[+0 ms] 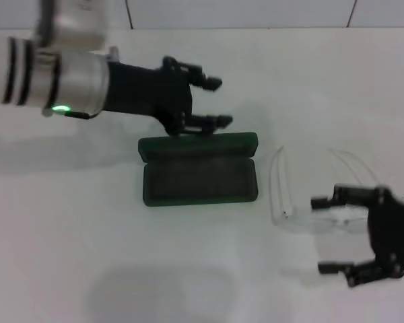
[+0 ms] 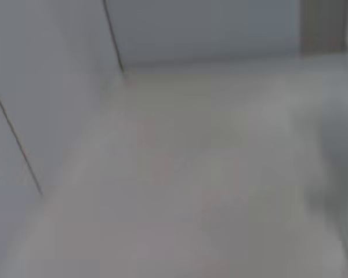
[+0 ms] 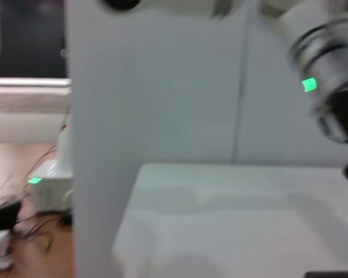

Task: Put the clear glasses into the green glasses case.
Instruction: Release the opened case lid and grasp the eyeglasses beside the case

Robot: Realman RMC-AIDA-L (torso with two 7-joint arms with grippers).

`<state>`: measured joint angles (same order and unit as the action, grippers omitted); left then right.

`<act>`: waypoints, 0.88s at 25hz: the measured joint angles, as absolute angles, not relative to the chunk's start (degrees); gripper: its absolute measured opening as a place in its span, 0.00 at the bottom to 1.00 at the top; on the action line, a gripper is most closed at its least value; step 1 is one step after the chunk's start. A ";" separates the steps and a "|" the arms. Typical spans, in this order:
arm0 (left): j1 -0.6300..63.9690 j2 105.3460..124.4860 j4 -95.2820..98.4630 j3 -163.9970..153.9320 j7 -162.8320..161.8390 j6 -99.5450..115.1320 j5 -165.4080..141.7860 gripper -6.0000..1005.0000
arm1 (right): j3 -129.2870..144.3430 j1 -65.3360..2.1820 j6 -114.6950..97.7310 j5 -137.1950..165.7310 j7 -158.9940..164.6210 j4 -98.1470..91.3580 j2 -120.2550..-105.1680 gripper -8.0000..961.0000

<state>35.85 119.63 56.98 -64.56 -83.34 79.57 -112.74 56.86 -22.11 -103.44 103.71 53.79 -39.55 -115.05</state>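
The green glasses case (image 1: 199, 177) lies open in the middle of the white table, its lid standing up at the far side. My left gripper (image 1: 219, 102) hovers open just behind that lid, fingers pointing right. To the right of the case lie the clear glasses (image 1: 310, 195), faint against the white, arms reaching toward the far side. My right gripper (image 1: 321, 234) is open at the near right, its upper finger (image 1: 326, 200) over the lens end of the glasses. Neither wrist view shows the case or the glasses.
The white table (image 1: 87, 235) spreads wide on the left and front. A tiled wall rises behind the table (image 2: 209, 29). In the right wrist view a white panel (image 3: 151, 81) stands past the table edge, and the left arm's green light (image 3: 308, 86) shows.
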 joint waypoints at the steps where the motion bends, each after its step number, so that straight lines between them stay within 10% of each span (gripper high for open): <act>1: 34.28 119.57 57.71 -64.50 -81.93 79.64 -108.95 0.49 | 55.63 -22.29 -104.24 103.61 56.51 -41.27 -115.08 0.90; 9: 16.90 120.01 49.57 -65.67 -63.20 82.25 -70.42 0.63 | 54.96 -24.35 -106.71 115.61 85.11 -74.35 -114.51 0.90; 22: 15.60 119.56 28.23 -64.34 -50.85 88.60 -57.78 0.62 | 82.92 -33.01 -107.04 144.70 109.34 -88.49 -115.59 0.87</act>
<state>15.60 119.56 28.23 -64.34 -50.85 88.60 -57.78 82.92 -33.01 -107.04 144.70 109.34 -88.49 -115.59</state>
